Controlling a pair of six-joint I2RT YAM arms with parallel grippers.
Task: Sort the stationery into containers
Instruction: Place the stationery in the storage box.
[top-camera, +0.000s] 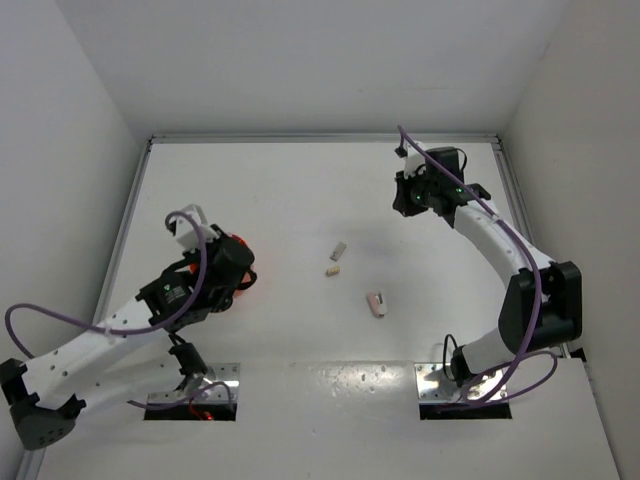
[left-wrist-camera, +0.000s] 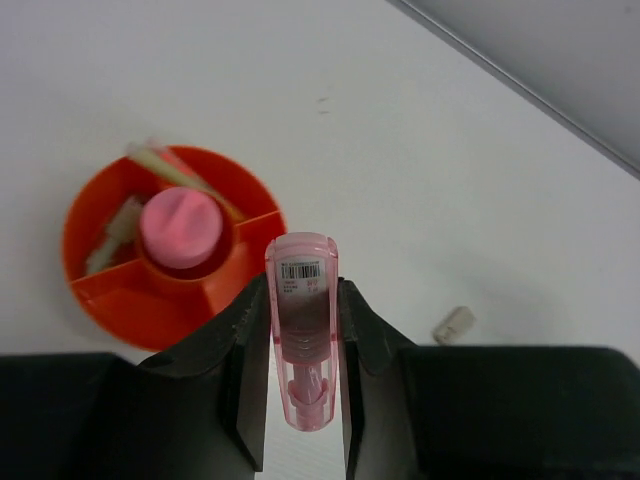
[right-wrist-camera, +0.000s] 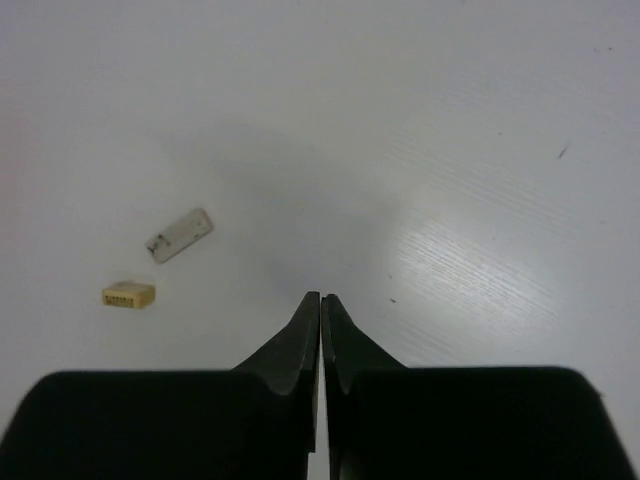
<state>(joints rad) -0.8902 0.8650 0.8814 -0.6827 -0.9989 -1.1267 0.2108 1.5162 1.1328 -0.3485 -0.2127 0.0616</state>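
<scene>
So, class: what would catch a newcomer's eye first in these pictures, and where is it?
The orange bowl at the left of the table, with a round pink cap at its middle, stands out first. Close by it, the left hand grips a clear pink tube. Far right, the right hand hangs shut above the table, a grey stub and a tan stub nearby.

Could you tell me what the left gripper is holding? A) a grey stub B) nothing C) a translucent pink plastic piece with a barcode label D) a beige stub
C: the left gripper is shut on the translucent pink plastic piece bearing a barcode label.
</scene>
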